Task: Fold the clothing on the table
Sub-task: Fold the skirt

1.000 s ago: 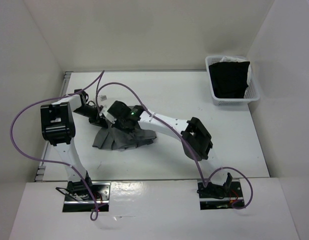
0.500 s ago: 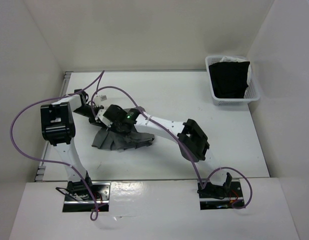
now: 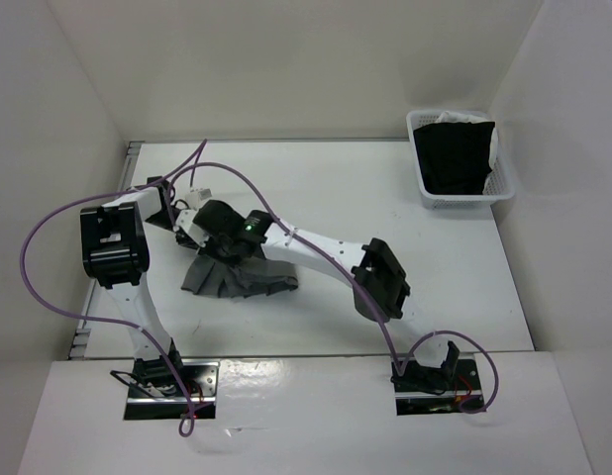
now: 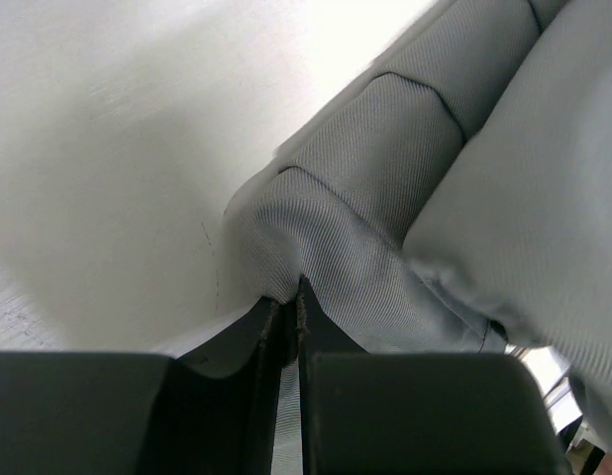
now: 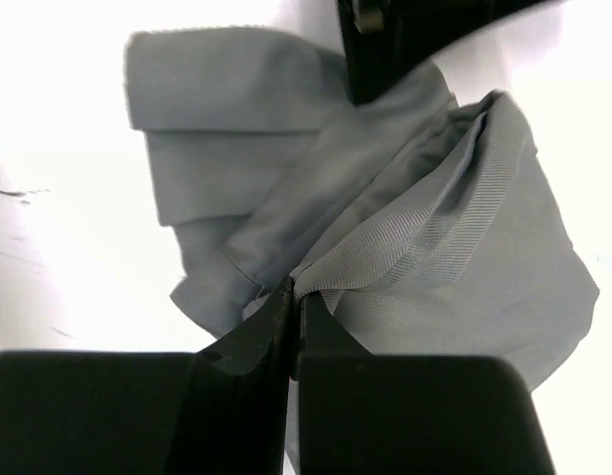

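Grey skirt (image 3: 239, 278) lies bunched on the white table (image 3: 385, 198), left of centre. At its far edge the left gripper (image 4: 286, 302) pinches a fold, jaws nearly together; the right gripper (image 5: 295, 297), clamped tight, holds a ribbed band close by.

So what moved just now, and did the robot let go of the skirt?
The right arm slid left toward the left arm, pulling the right side of the grey skirt in, so it bunched narrower. Both arms' jaws stayed shut on the fabric. The left arm hardly moved; the basket and black garment stayed put.
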